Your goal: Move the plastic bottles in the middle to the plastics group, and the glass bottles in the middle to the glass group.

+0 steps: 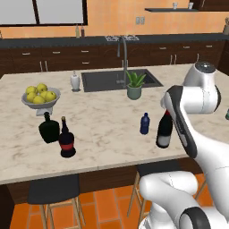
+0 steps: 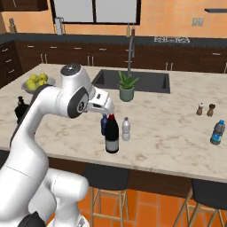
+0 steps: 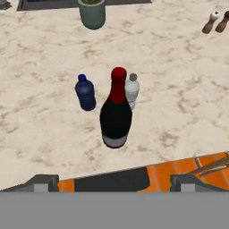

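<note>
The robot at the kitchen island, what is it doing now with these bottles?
It is sorting bottles and holds nothing yet. Its hand is open, above the counter edge in front of the wine bottle. The small blue bottle and a clear bottle stand beside it, all upright. The glass group, a green flask and a black bottle, waits at the left end of the island.

Wine bottle upright beside blue bottle, apart.

You see a dark wine bottle with a red neck, a small blue bottle, yellow lemons.
</note>
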You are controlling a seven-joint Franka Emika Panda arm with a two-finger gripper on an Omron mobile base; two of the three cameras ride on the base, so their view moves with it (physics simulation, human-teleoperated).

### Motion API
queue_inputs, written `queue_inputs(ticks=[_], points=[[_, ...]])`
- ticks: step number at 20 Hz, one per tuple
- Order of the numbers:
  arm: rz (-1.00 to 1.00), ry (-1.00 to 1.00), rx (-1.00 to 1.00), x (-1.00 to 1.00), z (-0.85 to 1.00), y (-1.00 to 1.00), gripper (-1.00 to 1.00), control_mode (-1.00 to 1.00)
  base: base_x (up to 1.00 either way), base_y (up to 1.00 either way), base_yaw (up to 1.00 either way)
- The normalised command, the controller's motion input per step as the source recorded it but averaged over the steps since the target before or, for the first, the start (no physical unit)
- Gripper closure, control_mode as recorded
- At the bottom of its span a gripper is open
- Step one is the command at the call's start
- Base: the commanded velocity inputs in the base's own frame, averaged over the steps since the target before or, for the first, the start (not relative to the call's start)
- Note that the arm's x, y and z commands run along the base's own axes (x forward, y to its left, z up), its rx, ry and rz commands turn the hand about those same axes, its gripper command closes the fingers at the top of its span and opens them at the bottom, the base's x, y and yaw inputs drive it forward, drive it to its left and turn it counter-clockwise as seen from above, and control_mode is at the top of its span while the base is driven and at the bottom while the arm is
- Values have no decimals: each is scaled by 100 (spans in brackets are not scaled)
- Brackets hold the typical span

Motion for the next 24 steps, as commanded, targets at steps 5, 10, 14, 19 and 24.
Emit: queue_inputs(ticks=[5, 10, 14, 19, 24], points=[[0, 0, 0, 21, -43, -23, -100, -100, 0, 0, 0], [5, 0, 0, 24, -39, -1, -100, -100, 0, 0, 0], [6, 0, 0, 13, -22, 0, -100, -100, 0, 0, 0], [3, 0, 0, 25, -19, 0, -100, -100, 0, 0, 0], [3, 0, 0, 23, -11, 0, -100, -100, 0, 0, 0]])
